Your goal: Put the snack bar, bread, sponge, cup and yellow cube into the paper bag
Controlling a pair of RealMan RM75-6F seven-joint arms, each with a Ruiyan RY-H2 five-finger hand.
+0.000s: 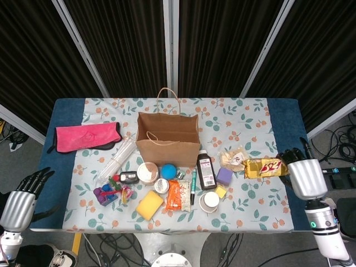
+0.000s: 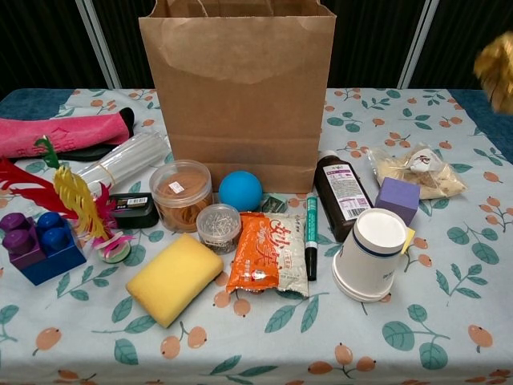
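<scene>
While my right hand [image 1: 303, 177] hangs at the right edge of the head view, its fingers are wrapped round one end of the snack bar [image 1: 266, 166], and the gold wrapper sticks out toward the middle of the frame, clear of the table [image 1: 256, 119]. In the chest view the bar shows only as a blurred gold patch in the upper right corner.

My left hand [image 1: 22, 196] sits in the lower left corner of the head view, off the table's edge, fingers spread and holding nothing.

The paper bag [image 1: 168, 139] stands upright and open-mouthed at centre frame. Just right of it and lower lies the bread [image 1: 234, 158] in its clear wrap. The cup [image 1: 209, 201] rests mouth down below a dark bottle [image 1: 206, 169], and the yellow cube [image 1: 221, 192] is tucked just beside the cup on its right, under a purple block [image 1: 225, 176]. The sponge [image 1: 149, 204] lies lower left of centre, near the table's bottom edge, beside an orange packet [image 1: 178, 196].
</scene>
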